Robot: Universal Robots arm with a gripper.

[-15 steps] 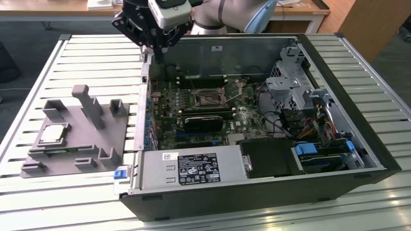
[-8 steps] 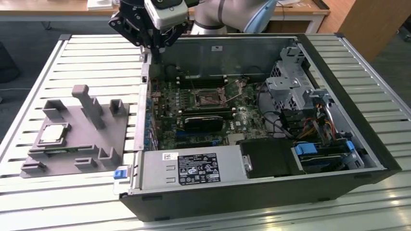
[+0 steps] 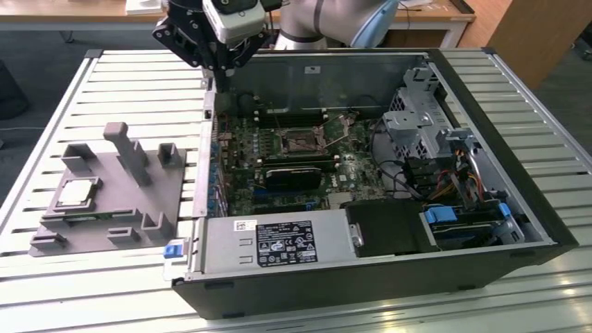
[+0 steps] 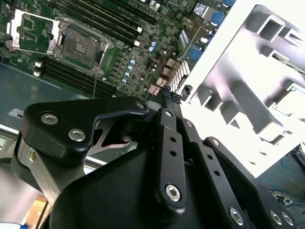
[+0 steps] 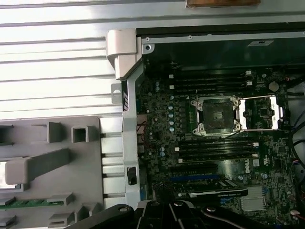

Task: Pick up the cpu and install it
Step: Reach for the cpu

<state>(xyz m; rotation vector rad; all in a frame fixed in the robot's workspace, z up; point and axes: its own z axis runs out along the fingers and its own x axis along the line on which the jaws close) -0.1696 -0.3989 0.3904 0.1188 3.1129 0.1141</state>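
While the small silver-topped square cpu (image 3: 77, 193) rests in its grey plastic holder (image 3: 129, 208) for easy picking, your black gripper (image 3: 224, 69), well apart, is pressed together, empty.

Arm (image 3: 315, 28): silver-grey tube, pale blue joint cap.
Gripper (image 4: 169, 95): black angular links, silver hex screws.
Wrist block (image 3: 233, 17): white.

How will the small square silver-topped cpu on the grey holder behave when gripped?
Likely stiff: the flat square cpu with shiny metal top shows no flex. Probably slippery, given that smooth lid. Lying flat in the grey holder, it should not roll or tip, but its edges look thin.
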